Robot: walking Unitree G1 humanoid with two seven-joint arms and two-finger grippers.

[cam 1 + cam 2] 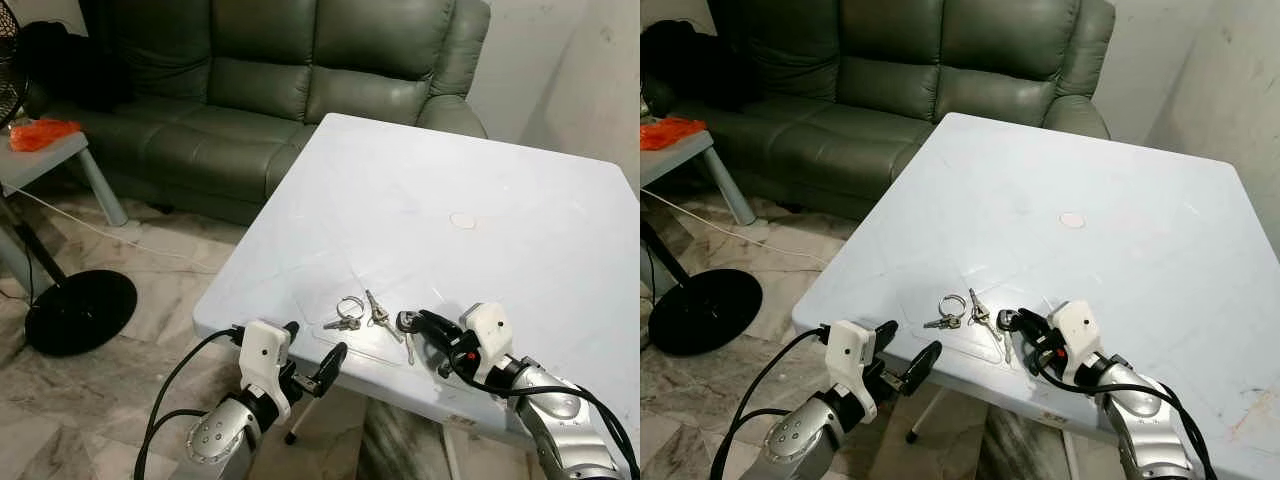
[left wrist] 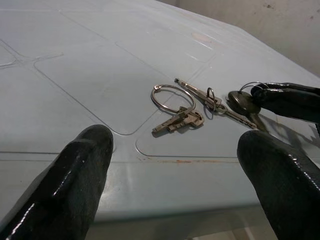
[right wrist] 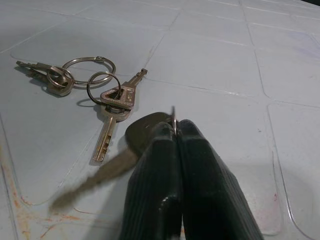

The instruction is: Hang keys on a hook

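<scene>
Three bunches of keys lie near the front edge of the white table point(image 1: 480, 160). A big split ring with small keys point(image 1: 347, 312) is leftmost, then a silver bunch on a small ring point(image 1: 378, 315), then a black-headed key point(image 3: 142, 131). My right gripper point(image 1: 418, 322) rests low on the table, shut on the thin ring of the black-headed key point(image 3: 173, 114). My left gripper point(image 1: 312, 350) stands open just off the table's front edge, level with the tabletop. It faces the keys from a short way off, with nothing between its fingers point(image 2: 75, 175).
A dark green sofa point(image 1: 270, 80) stands behind the table's far left corner. A fan's black base point(image 1: 80, 310) and a small grey side table with an orange bag point(image 1: 42, 133) are on the left. Marble floor lies below the table edge.
</scene>
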